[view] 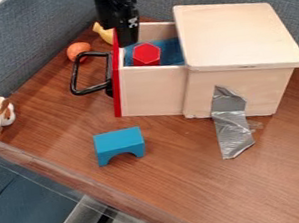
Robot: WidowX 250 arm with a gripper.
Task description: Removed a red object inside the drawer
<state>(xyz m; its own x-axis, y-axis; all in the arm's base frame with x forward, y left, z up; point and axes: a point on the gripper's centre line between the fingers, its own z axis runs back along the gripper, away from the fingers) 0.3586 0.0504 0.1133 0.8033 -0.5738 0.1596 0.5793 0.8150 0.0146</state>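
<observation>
The step in hand looks to be getting to the red block [146,55] for the pick. It is inside the drawer [151,90], which is already pulled out of the box [238,36], so the way in from above is there. The claw [128,42] hangs by the drawer's red front [116,79], up and to the left of the block in the view, and apart from it. Whether the claw is spread or closed up, I cannot tell. The removal itself is not yet done.

The next move calls for bringing the claw across, clear of the drawer's rim, until it is over the block, then straight down with enough spread to take it by two opposite sides. After the grip, I would lift well above the walls before going sideways, and set the block down on the worktop [180,180]. The risk is a knock against the red front or the near wall, since the block lies close to that wall; whether they touch, I cannot tell.

The block is a short, six-sided piece, standing upright with its hexagonal face up. It is plain red all over, the top brighter and the sides deeper in shade, its edges crisp against the blue lining [171,52]. It looks rigid, and its flat sides should suit a squeeze.
</observation>
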